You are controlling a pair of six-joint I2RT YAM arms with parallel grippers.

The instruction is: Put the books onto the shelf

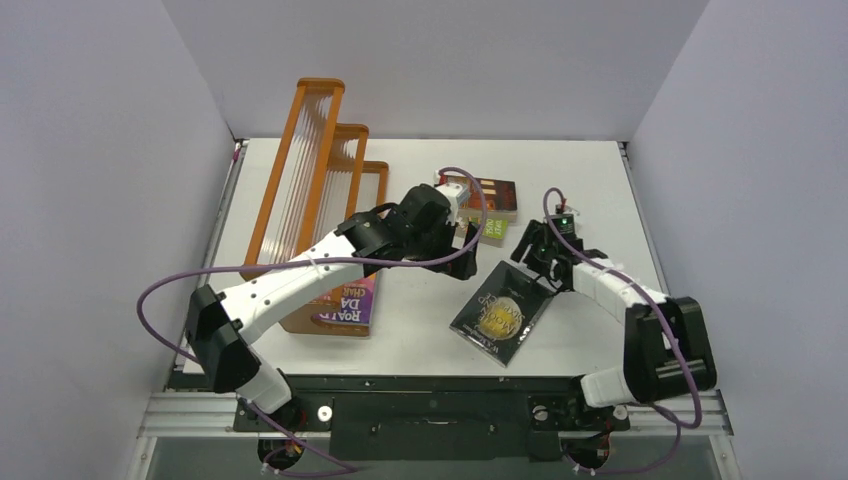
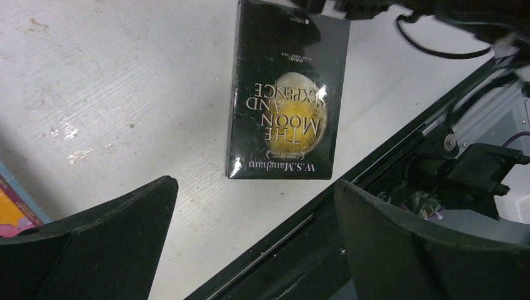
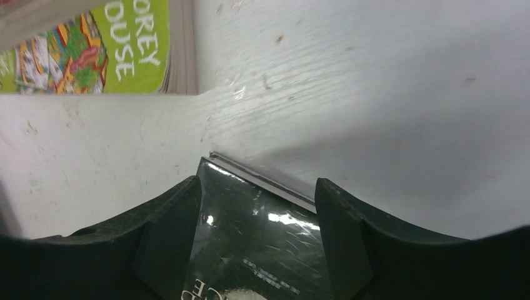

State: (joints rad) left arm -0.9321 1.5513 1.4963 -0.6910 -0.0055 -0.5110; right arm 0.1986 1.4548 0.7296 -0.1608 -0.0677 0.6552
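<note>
The black book with a gold emblem (image 1: 503, 312) lies flat near the table's front. My right gripper (image 1: 537, 258) is open at that book's far end, its fingers low over the glossy cover (image 3: 256, 237) with nothing clamped. My left gripper (image 1: 466, 256) hangs wide open above bare table, just left of the black book (image 2: 284, 100). The orange-purple Roald Dahl book (image 1: 345, 305) is in the front end of the orange wooden shelf (image 1: 320, 170). A dark brown-orange book (image 1: 497, 197) and a bright green book (image 1: 494, 228) lie behind the grippers. The green one (image 3: 119, 50) also shows in the right wrist view.
The table's front edge and a black rail (image 2: 312, 244) run close below the black book. Purple cables (image 1: 170, 290) loop off both arms. White walls close in the table on three sides. The two arms' wrists stand close together mid-table.
</note>
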